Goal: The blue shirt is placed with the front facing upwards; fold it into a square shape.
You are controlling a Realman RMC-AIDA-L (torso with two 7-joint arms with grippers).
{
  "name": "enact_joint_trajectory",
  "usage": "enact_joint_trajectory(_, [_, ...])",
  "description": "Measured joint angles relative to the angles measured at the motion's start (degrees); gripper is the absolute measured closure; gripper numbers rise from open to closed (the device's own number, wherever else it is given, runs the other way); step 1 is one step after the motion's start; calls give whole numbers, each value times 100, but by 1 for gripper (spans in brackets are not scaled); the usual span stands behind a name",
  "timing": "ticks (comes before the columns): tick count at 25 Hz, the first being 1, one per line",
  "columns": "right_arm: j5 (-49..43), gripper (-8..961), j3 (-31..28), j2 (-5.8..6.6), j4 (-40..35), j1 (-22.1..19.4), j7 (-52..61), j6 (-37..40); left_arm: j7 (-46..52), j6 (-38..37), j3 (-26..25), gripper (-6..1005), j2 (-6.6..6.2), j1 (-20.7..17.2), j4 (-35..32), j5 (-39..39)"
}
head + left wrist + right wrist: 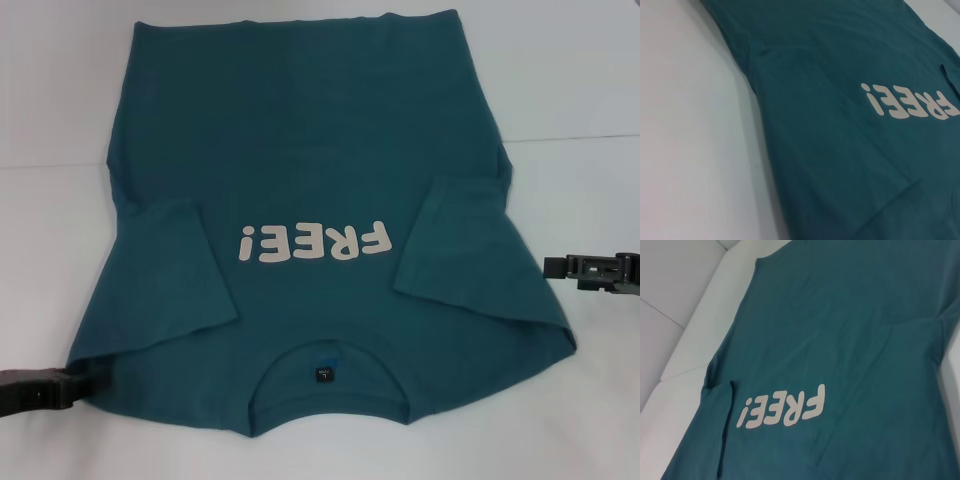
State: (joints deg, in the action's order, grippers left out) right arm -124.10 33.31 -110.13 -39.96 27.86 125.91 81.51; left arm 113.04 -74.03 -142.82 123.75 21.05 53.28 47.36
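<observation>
Left gripper (60, 385) at the near left shoulder edge of the blue shirt (300, 150), right gripper (560, 267) just off its right side; finger state of both: cannot tell. Shirt flat on white table (60, 120), front up, sleeves folded inward, collar nearest robot.

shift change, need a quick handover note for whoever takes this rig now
Left hand: low at the blue shirt's near left corner, at the edge of the cloth.
Right hand: off the shirt's right side, apart from it.
Shirt: flat on the white table, front up, collar toward the robot, both sleeves folded in over the body.
Left: fold the body into a square.
</observation>
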Motion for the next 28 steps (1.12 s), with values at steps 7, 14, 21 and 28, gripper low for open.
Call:
enact_joint_trajectory(7, [0, 7, -48, 1, 40, -15, -2, 58, 18, 14, -52, 675, -4, -7, -11, 10])
enact_joint_trajectory(14, [1, 7, -52, 1, 49, -18, 5, 29, 21, 23, -60, 915, 1, 2, -16, 65])
enact_joint_trajectory(21, [5, 8, -54, 4, 50, -9, 4, 52, 0, 21, -134, 999, -7, -40, 39, 215])
enact_joint_trajectory(28, [13, 8, -62, 28, 50, -20, -15, 53, 118, -29, -856, 998, -59, -3, -5, 348])
